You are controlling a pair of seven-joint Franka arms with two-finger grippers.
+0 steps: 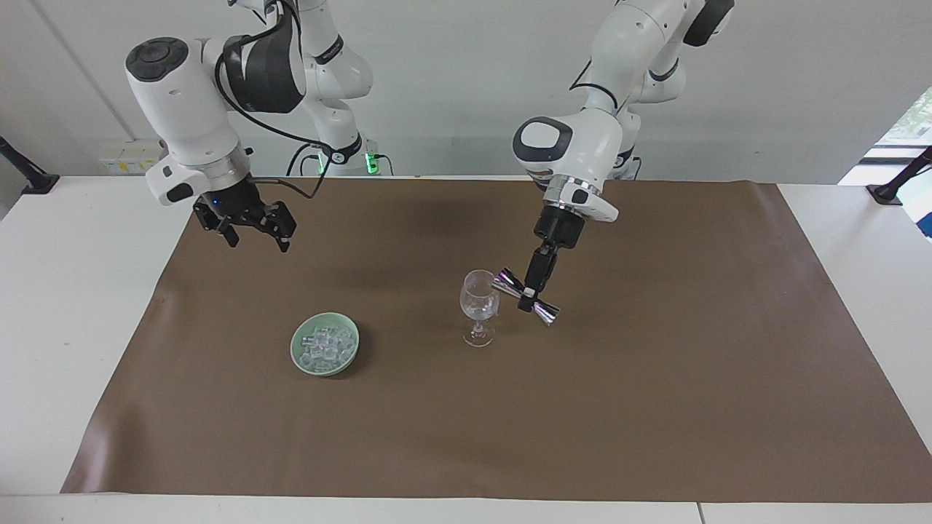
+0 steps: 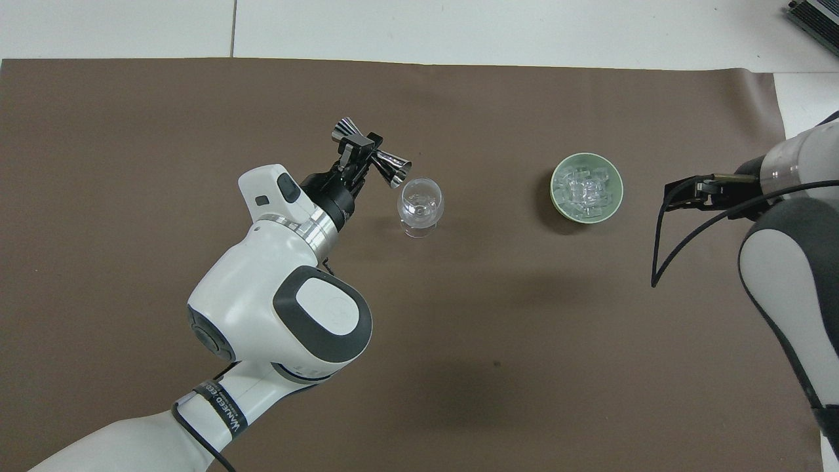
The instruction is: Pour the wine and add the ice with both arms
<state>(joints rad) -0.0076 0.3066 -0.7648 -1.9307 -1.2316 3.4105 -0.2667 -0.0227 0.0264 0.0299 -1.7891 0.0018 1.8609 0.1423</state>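
A clear wine glass (image 1: 480,302) (image 2: 419,203) stands upright mid-mat. My left gripper (image 1: 526,297) (image 2: 357,152) is shut on the waist of a silver double-cone jigger (image 1: 542,308) (image 2: 390,167), held tilted just beside the glass rim, its lower mouth facing the glass. I cannot make out any wine; the glass looks clear. A green bowl (image 1: 298,356) (image 2: 556,200) holding the heap of ice (image 1: 325,342) (image 2: 585,189) sits toward the right arm's end of the table from the glass. My right gripper (image 1: 256,239) (image 2: 675,195) hangs open and empty over the mat beside the bowl.
A brown mat (image 1: 655,407) (image 2: 131,131) covers most of the white table (image 1: 65,291). A black cable (image 2: 662,262) loops from the right wrist. The left arm's elbow (image 2: 314,321) stands high above the mat on the robots' side of the glass.
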